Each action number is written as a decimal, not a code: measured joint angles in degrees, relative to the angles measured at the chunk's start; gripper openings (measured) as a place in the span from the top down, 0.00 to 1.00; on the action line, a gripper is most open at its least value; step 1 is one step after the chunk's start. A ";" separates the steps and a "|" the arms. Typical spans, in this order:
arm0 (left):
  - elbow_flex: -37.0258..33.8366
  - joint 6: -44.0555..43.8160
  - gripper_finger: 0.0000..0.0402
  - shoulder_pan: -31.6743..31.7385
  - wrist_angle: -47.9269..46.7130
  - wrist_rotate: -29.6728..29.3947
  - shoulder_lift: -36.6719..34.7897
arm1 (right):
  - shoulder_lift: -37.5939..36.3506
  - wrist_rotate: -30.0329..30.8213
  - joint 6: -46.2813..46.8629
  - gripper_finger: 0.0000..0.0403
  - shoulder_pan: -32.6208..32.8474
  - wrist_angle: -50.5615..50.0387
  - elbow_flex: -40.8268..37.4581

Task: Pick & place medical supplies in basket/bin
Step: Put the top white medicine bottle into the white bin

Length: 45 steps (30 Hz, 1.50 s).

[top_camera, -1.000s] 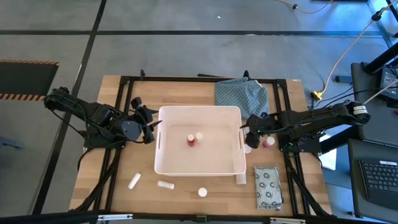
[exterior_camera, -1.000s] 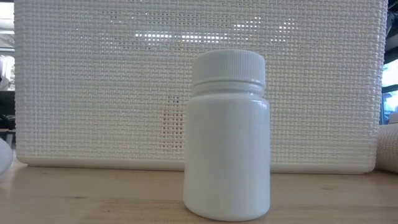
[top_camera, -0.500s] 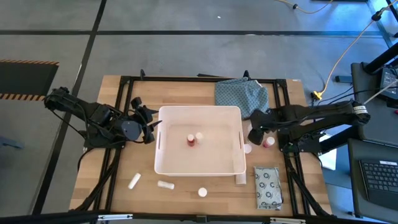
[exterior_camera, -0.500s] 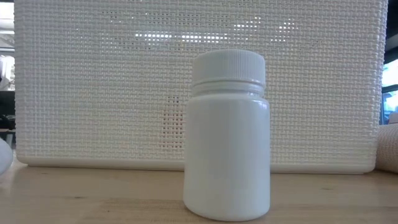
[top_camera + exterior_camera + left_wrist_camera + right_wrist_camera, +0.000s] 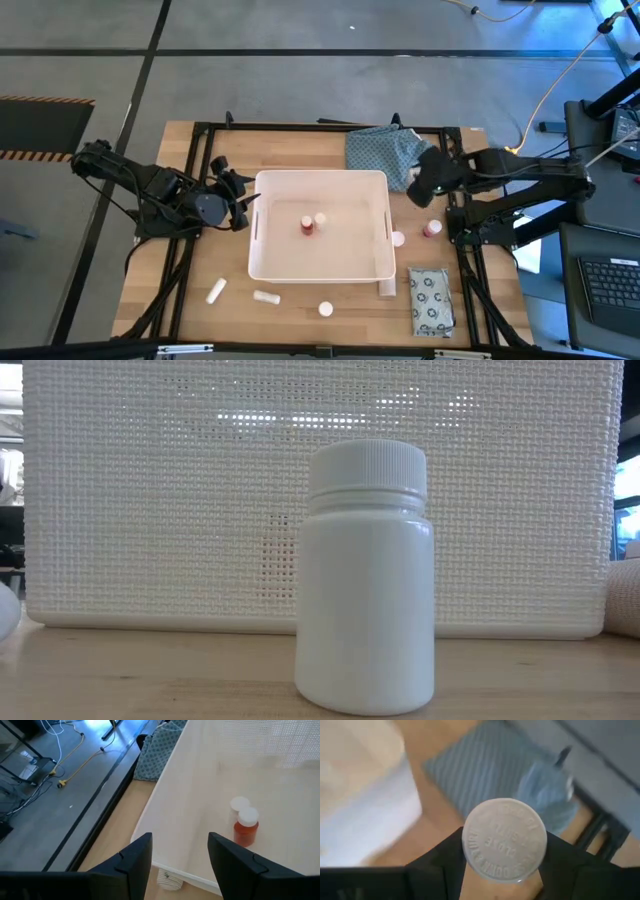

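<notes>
Wooden tabletop (image 5: 200,320) carried a big white tub (image 5: 320,262) at centre, with a red bottle (image 5: 307,226) and a white bottle (image 5: 321,218) standing side by side on its floor. Blue-green patterned cloth (image 5: 385,150) lay bunched at the tub's far right corner. Left arm sat parked off the tub's left wall, left claw (image 5: 179,851) spread and empty, looking in over the rim at the two bottles. Right arm reached in from the right, right claw (image 5: 504,851) raised over the near edge of the cloth beside the tub's far right corner, pinching a white bottle (image 5: 504,840) by its body, embossed cap facing the wrist camera. Flat grey-white packet with ring print (image 5: 431,300) lay at the near right, just beside a short white tube (image 5: 386,288) against the tub's near right corner. Right of the tub: a small white bottle (image 5: 398,239) and, slightly apart from it, a white-capped red one (image 5: 432,229). Near edge held two white tubes (image 5: 216,291) (image 5: 265,297) and an upright white bottle (image 5: 325,310), which filled the low view in front of the tub's mesh wall.
</notes>
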 joint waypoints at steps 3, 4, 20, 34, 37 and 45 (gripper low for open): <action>0.00 0.00 0.54 -0.01 0.00 0.01 0.00 | -0.02 3.19 -1.75 0.51 0.00 3.26 2.93; 0.00 0.03 0.54 -0.01 0.00 0.01 0.00 | -0.02 3.31 -3.38 0.51 -0.02 5.37 3.60; 0.02 0.11 0.54 -0.01 -0.04 0.01 0.02 | 11.53 -10.63 -32.70 0.51 4.64 39.86 5.19; 0.02 0.08 0.54 0.00 -0.03 0.01 0.02 | 32.21 -22.55 -31.27 0.51 4.95 40.80 5.15; 0.02 0.09 0.54 -0.01 -0.02 0.01 0.02 | 34.04 -24.36 -31.08 0.51 3.64 40.87 5.15; 0.02 0.07 0.54 -0.01 -0.15 0.01 0.02 | 38.00 -28.89 -31.01 0.51 0.46 41.00 5.15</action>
